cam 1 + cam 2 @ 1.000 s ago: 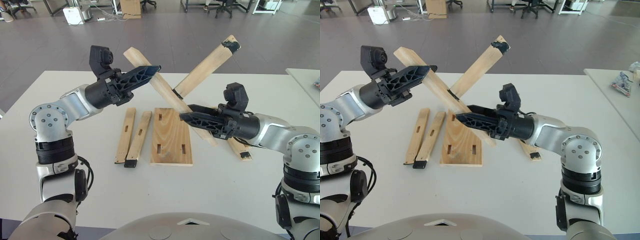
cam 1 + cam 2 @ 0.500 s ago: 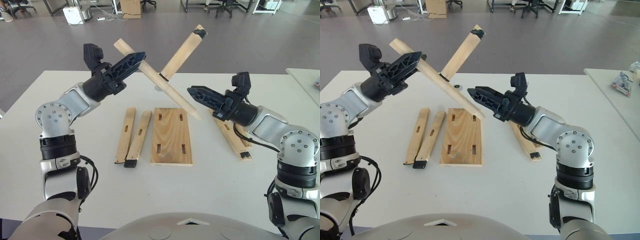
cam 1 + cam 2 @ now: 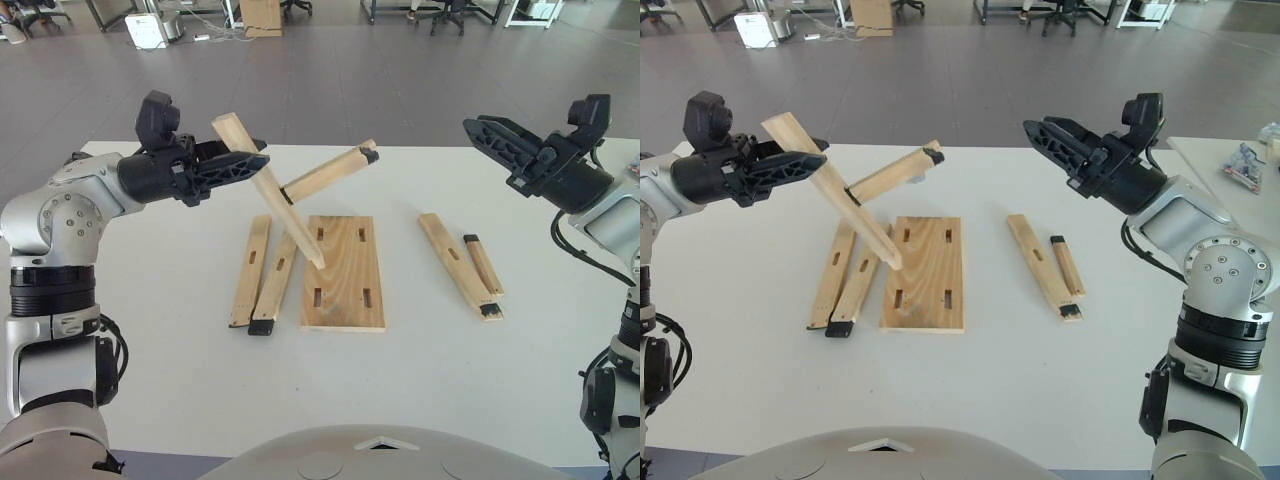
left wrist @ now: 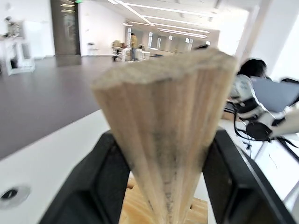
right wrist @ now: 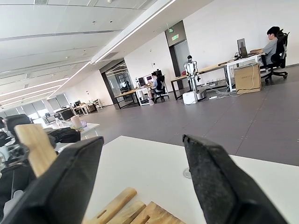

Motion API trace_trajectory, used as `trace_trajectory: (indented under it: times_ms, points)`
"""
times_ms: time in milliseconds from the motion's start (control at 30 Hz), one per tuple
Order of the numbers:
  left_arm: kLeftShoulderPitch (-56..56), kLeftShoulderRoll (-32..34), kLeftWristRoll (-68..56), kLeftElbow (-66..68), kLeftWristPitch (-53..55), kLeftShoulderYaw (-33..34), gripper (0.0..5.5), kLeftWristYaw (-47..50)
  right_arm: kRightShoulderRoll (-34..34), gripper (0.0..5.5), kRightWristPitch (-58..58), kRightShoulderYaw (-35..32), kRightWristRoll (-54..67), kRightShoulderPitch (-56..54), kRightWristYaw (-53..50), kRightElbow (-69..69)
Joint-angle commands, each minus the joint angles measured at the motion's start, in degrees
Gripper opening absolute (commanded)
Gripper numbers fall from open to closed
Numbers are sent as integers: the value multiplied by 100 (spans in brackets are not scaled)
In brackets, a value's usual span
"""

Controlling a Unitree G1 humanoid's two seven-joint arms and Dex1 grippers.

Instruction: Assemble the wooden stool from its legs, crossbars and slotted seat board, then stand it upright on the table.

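1. The left gripper (image 3: 250, 163) is held up over the left part of the table (image 3: 420, 360). It is clenched on a wooden leg (image 3: 270, 190) close to the leg's upper end. In the left wrist view its fingers (image 4: 100, 186) press on both sides of the wood.
2. From that grip the leg slopes down and to the right. Its lower end hangs at the left edge of the seat board (image 3: 343, 270); I cannot tell whether it touches the board.
3. A second piece (image 3: 325, 172) with a dark cap is joined to the leg about midway along. It reaches up and to the right, off the table.
4. Under this held pair, two slotted pieces (image 3: 250, 270) lie flat side by side, just left of the seat board.
5. The seat board lies flat near the table's middle, with its four slots facing up.
6. To its right, and apart from it, a long slotted piece (image 3: 452, 262) lies flat. A shorter dark-tipped piece (image 3: 482, 265) lies just beside it.
7. The right gripper (image 3: 492, 145) is raised over the table's right end. Its fingers are spread with nothing between them, well apart from all the wood.
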Motion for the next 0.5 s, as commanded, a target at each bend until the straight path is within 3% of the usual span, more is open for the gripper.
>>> trace_trajectory:
  times_ms: [33, 200, 500]
  points:
    - [337, 183, 191, -211, -414, -115, 205, -853, -57, 317, 8, -68, -65, -126, 90, 50]
    - [489, 121, 598, -193, -897, -331, 205, -1221, -96, 317, 14, -36, -160, -275, 231, 212]
    - [792, -162, 835, -325, -1240, -386, 205, -1062, -130, 317, 72, -81, -299, -327, 382, 318]
